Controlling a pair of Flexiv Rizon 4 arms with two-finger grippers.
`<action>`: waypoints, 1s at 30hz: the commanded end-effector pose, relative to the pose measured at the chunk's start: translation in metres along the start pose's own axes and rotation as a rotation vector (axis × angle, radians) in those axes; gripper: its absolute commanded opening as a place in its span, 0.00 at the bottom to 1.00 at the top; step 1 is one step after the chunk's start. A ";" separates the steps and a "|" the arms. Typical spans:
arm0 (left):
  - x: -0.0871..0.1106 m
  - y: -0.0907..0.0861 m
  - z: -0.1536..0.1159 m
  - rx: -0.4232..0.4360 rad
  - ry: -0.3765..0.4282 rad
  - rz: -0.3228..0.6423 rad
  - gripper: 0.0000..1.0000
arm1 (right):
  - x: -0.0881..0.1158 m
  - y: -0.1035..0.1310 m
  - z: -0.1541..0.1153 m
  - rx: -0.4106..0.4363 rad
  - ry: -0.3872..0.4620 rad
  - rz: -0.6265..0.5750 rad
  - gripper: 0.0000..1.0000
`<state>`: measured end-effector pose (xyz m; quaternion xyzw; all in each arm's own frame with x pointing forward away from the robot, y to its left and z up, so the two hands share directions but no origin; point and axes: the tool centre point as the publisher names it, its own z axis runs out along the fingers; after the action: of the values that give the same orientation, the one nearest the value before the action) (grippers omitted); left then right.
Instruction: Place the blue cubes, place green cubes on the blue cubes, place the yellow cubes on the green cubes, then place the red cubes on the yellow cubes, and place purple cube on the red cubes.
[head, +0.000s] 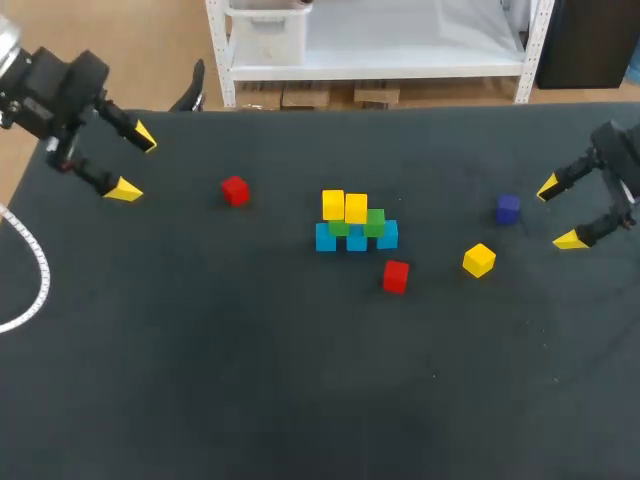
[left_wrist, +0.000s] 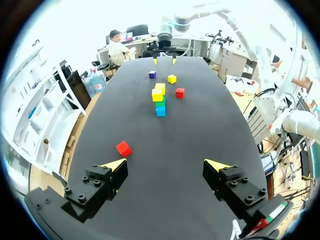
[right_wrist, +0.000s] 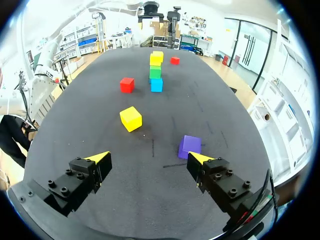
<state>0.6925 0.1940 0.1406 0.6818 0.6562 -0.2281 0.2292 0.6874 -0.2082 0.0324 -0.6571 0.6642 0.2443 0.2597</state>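
Observation:
At the table's middle stands a small pyramid: three blue cubes (head: 356, 238) in a row, two green cubes (head: 374, 222) on them, two yellow cubes (head: 345, 206) on top. One red cube (head: 235, 190) lies left of it, another red cube (head: 395, 276) in front. A loose yellow cube (head: 479, 259) and the purple cube (head: 507, 208) lie to the right. My left gripper (head: 134, 162) hovers open at the far left, the nearest red cube (left_wrist: 123, 148) just ahead of it. My right gripper (head: 559, 213) is open at the right edge, the purple cube (right_wrist: 189, 145) close by its fingertip (right_wrist: 197, 158).
A white cable (head: 35, 270) curves over the table's left edge. The black tabletop (head: 300, 380) stretches bare in front of the pyramid.

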 end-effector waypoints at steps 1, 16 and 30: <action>0.000 0.006 -0.001 0.022 0.000 0.009 1.00 | 0.000 0.000 0.000 0.000 -0.001 0.000 1.00; 0.002 0.005 -0.009 0.028 -0.027 0.040 1.00 | 0.000 0.000 0.000 0.000 -0.001 0.000 1.00; 0.002 0.005 -0.009 0.028 -0.027 0.040 1.00 | -0.030 0.006 -0.002 -0.146 0.085 -0.362 1.00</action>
<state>0.6964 0.2000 0.1466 0.6938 0.6369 -0.2413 0.2338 0.6779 -0.1936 0.0499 -0.7734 0.5515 0.2099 0.2315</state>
